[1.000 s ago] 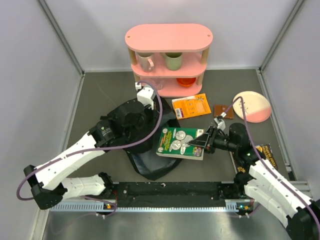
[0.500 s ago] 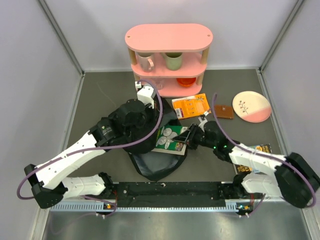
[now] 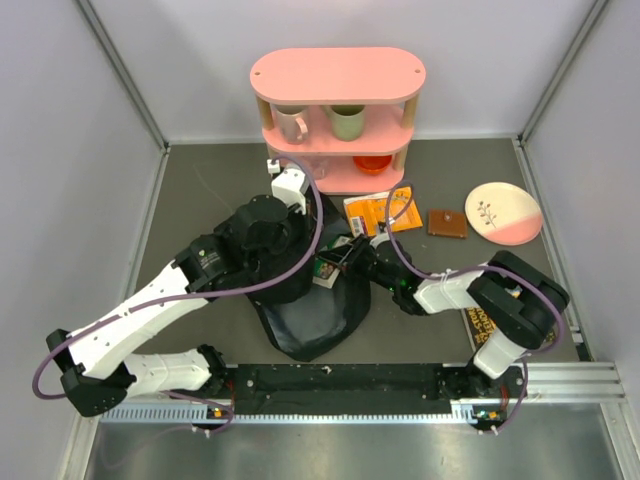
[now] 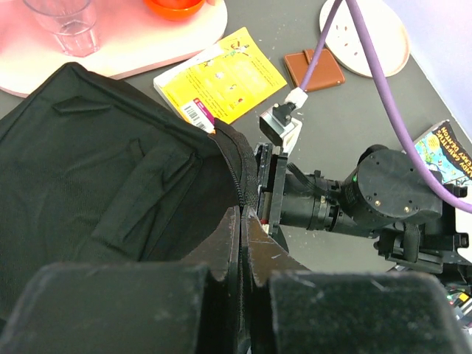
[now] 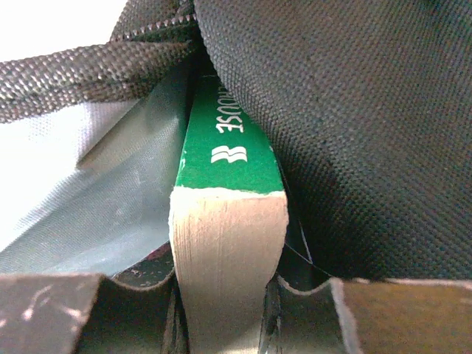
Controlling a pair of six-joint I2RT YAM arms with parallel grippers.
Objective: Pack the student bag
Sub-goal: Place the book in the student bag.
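The student bag (image 3: pixel 312 322) is a floppy black backpack lying in front of the pink shelf. My left gripper (image 4: pixel 243 215) is shut on the zipper edge of the bag (image 4: pixel 110 169) and holds its mouth up. My right gripper (image 5: pixel 228 295) is shut on a green book (image 5: pixel 230 214), pinching its page edge. The book (image 3: pixel 327 268) is mostly inside the bag's opening, between grey lining and black fabric. In the top view the right gripper (image 3: pixel 348 262) is at the bag's right rim, and the left arm hides the left gripper.
A pink shelf (image 3: pixel 337 75) at the back holds two mugs, a glass and an orange bowl (image 3: pixel 372 163). To the right of the bag lie an orange-yellow booklet (image 3: pixel 380 212), a brown wallet (image 3: pixel 447 222), a pink-white plate (image 3: pixel 503 212) and another book (image 3: pixel 480 322) under the right arm.
My right arm has carried the green book leftward from the table beside the bag into the bag's mouth. The left arm has barely moved and keeps its grip.
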